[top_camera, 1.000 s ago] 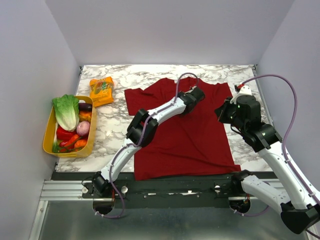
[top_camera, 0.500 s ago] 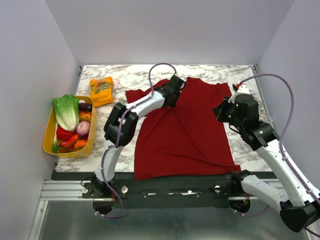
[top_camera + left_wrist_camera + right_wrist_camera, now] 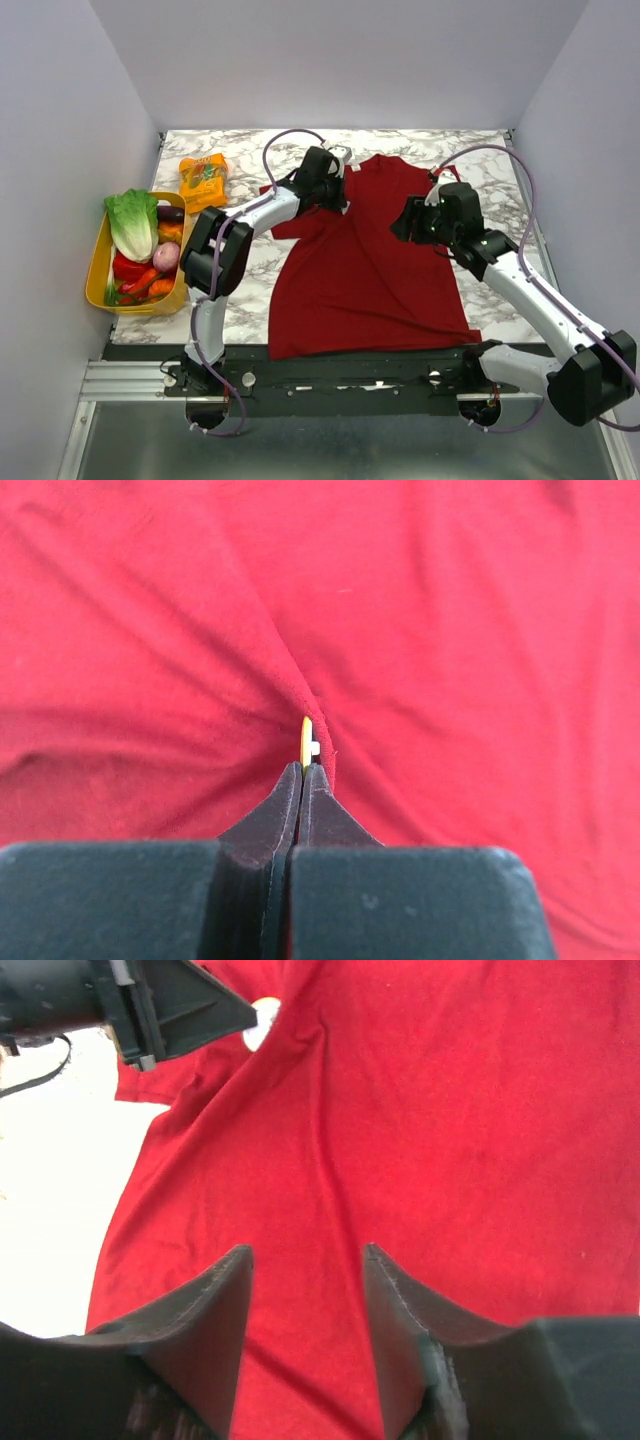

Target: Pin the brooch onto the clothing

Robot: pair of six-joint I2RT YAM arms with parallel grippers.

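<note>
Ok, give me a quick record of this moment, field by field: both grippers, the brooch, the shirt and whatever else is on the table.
Left gripper: shut on the brooch
Brooch: edge-on, against a raised fold of the shirt
Shirt: dark red, spread on the table, bunched near the left gripper
Right gripper: open, above the shirt, holding nothing
Also there: orange snack packet, yellow tray of vegetables
</note>
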